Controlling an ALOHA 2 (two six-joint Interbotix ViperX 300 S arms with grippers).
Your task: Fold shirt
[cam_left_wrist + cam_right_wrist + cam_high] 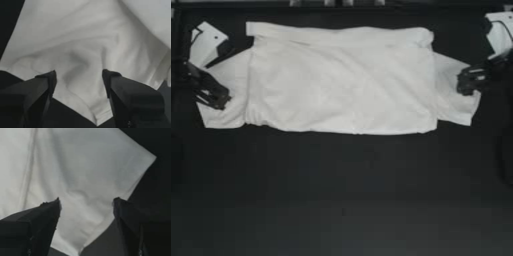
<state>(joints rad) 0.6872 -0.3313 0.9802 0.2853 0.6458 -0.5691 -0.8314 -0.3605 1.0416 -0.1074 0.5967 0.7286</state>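
We see shirt (341, 82) spread flat near table's (345, 200) far edge, long axis running left–right, already folded once by look of it. Left gripper (212, 96) sits over left sleeve (228, 107), jaws apart, nothing gripped. Right gripper (469, 81) over right sleeve (455, 102), jaws likewise apart. Each arm nearest own sleeve; we judge sleeves fold inward next.

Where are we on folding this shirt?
Done: the shirt looks folded once into a wide band, sleeves still out. In hand: left gripper and right gripper, both open, sit over the sleeves. Left: fold both sleeves in, then finish.
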